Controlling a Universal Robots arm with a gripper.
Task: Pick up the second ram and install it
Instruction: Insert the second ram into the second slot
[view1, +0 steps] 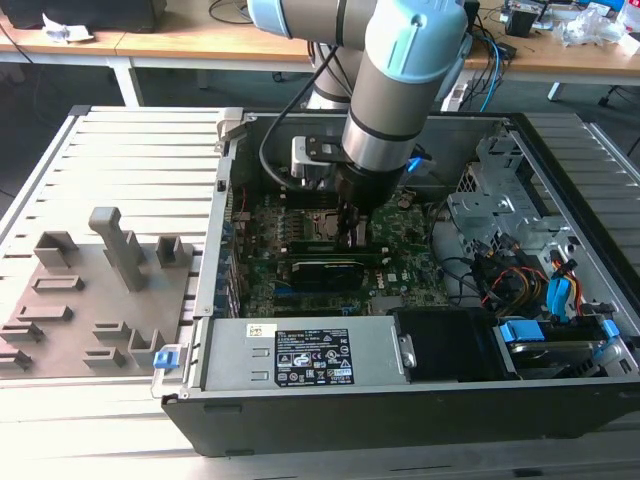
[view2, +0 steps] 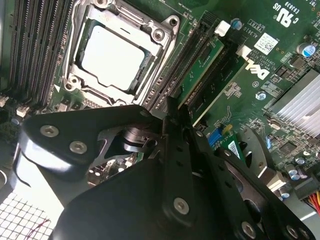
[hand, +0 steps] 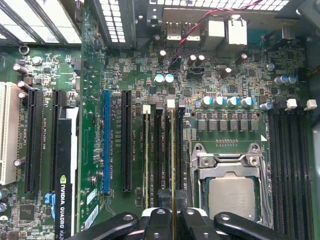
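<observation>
The arm is reaching down into the open case (view1: 560, 150), which is lying on its side on the tabletop (view1: 130, 150). Inside it are sitting the motherboard (view1: 400, 270), a black card (view1: 325, 272), a power supply (view1: 300, 355) along the 6 o'clock wall, and a drive cage (view1: 500, 215) with cables at 3 o'clock. The gripper (view1: 355, 232) is hovering at the case's centre, over the slots just beside the CPU socket (hand: 231, 192).

In the first wrist view the fingers (hand: 157, 222) are closed narrowly on the ram (hand: 173, 160), which is standing on edge and lining up with a slot (hand: 178, 150) between neighbouring slots; whether it is seated is unclear. In the second wrist view another ram (view2: 202, 67) is already sitting in a slot beside the socket.

Outside the case, at 9 o'clock, grey holder blocks (view1: 110, 285) are standing on the tabletop.
</observation>
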